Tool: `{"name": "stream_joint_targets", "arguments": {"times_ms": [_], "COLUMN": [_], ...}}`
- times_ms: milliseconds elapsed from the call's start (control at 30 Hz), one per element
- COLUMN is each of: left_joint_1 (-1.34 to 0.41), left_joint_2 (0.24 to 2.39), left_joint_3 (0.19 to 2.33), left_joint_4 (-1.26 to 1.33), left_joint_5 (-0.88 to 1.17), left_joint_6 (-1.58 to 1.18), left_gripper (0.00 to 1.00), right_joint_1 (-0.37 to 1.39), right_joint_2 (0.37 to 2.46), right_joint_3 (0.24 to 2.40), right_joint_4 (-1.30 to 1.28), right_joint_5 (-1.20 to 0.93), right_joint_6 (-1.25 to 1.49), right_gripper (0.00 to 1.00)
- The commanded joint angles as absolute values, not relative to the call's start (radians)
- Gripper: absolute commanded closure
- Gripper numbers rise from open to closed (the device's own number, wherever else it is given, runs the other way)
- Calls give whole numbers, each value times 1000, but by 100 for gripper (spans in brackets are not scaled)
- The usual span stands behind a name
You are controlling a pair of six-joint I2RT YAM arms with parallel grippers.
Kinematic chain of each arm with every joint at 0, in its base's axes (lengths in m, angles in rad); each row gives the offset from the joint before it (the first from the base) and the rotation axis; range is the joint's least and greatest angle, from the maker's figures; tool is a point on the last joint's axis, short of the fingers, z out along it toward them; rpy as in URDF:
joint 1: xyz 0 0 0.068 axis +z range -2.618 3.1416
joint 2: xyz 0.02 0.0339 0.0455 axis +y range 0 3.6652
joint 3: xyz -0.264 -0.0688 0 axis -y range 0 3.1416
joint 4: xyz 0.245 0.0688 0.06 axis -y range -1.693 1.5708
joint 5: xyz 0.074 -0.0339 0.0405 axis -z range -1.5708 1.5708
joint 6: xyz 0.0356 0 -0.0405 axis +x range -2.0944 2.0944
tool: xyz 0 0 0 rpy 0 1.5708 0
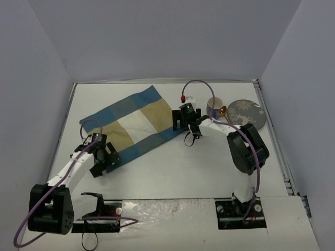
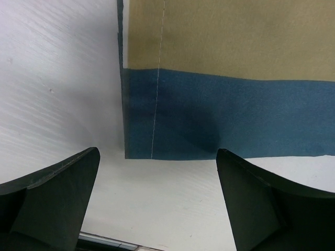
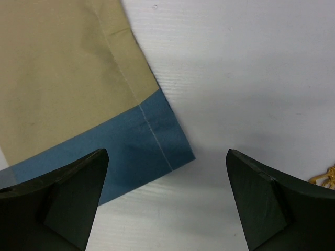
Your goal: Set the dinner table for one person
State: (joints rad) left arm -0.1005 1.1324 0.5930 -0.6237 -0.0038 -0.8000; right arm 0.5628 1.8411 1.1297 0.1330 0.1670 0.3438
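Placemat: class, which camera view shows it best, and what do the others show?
The top external view: the whole striped placemat lies skewed on the table. The left wrist view shows only one blue-and-tan corner; the right wrist view, only another corner.

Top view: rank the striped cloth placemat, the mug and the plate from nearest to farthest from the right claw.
1. Blue-and-tan striped cloth placemat: its corner lies under the right claw.
2. Pale patterned mug: just to the claw's right.
3. Grey round patterned plate: farthest right, beyond the mug.
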Motion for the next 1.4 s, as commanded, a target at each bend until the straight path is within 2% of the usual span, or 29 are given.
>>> {"name": "stream_joint_targets", "arguments": {"times_ms": [0, 300, 367, 433, 633, 733, 767, 800, 900, 1033, 1200, 1367], "left_joint_1": [-95, -95, -95, -95, -95, -95, -97, -97, -95, -94, -56, -12], "left_joint_2": [1132, 1146, 1147, 1150, 1160, 1169, 1171, 1174, 1184, 1156, 1057, 977], "left_joint_3": [569, 530, 525, 521, 516, 508, 507, 504, 512, 576, 757, 1072], "left_joint_4": [-572, -532, -526, -521, -515, -507, -504, -500, -508, -573, -734, -869], "left_joint_5": [32, 35, 31, 31, 32, 34, 34, 36, 42, 20, -12, -79], "left_joint_6": [-846, -865, -864, -864, -865, -865, -867, -868, -871, -848, -790, -714], "left_gripper": [10, 20, 23, 29, 52, 65, 69, 75, 100, 100, 100, 100], "right_joint_1": [541, 539, 540, 540, 545, 545, 545, 546, 546, 543, 535, 533], "right_joint_2": [1884, 1938, 1944, 1949, 1938, 1934, 1934, 1935, 1939, 1926, 1830, 1695], "right_joint_3": [1184, 1175, 1165, 1156, 1131, 1127, 1128, 1129, 1137, 1160, 1229, 1376], "right_joint_4": [207, 214, 217, 219, 213, 210, 210, 209, 207, 192, 136, 29], "right_joint_5": [161, 165, 155, 142, 134, 133, 132, 130, 119, 113, 159, 215], "right_joint_6": [367, 379, 384, 391, 413, 409, 408, 409, 405, 390, 352, 293], "right_gripper": [8, 12, 15, 24, 39, 53, 53, 59, 73, 99, 100, 100]}}
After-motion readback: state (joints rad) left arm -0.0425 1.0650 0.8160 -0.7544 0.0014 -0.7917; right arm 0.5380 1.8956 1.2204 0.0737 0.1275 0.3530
